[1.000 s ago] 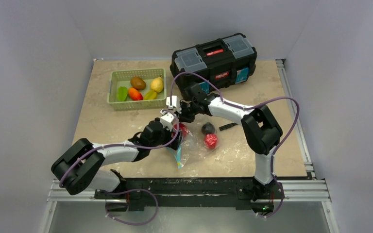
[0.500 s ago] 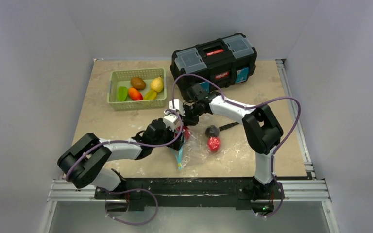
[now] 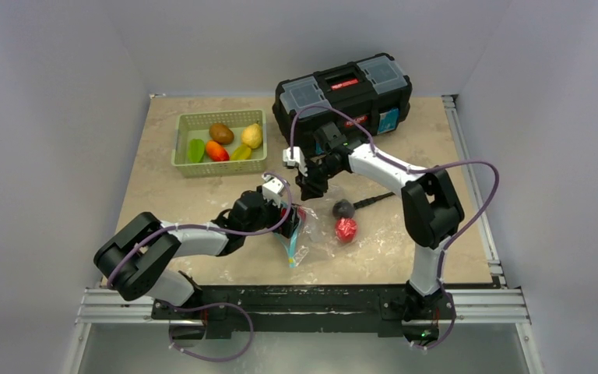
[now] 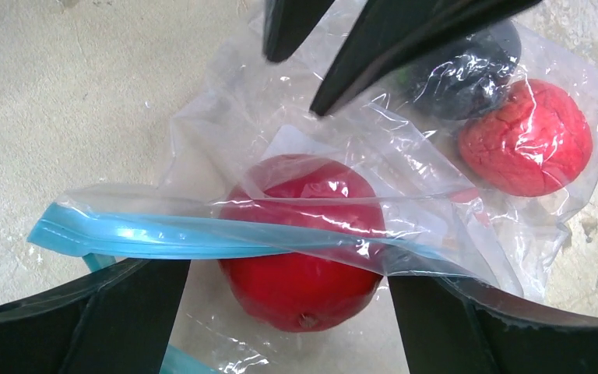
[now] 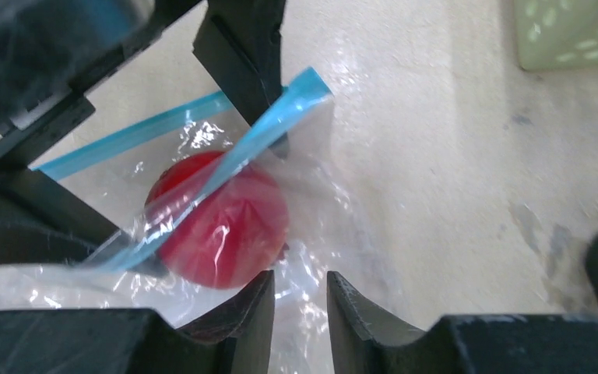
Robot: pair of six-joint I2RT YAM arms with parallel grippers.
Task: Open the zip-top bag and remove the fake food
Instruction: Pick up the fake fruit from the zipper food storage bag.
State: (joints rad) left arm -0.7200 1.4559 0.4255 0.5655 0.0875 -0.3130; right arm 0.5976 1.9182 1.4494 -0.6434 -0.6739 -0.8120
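The clear zip-top bag (image 3: 317,235) lies crumpled at the table's middle, its teal zip strip (image 4: 163,238) stretched across my left fingers. Inside are a smooth red round fruit (image 4: 300,249), a rough red piece (image 4: 525,136) and a dark round piece (image 4: 459,70). My left gripper (image 4: 288,273) is open wide, one finger on each side of the smooth red fruit (image 3: 300,212). My right gripper (image 5: 300,284) hovers just behind the bag with its jaws a narrow gap apart and nothing between them. Its fingers (image 4: 389,43) show at the top of the left wrist view.
A green basket (image 3: 222,166) with several plastic fruits stands at the back left. A black toolbox (image 3: 344,92) sits at the back, close behind the right arm. A thin black object (image 3: 374,200) lies right of the dark piece.
My right gripper has pulled back and to the right, toward the toolbox, and its jaws have parted a little. The bag and its pieces slid slightly right. The left gripper stayed open at the bag's mouth.
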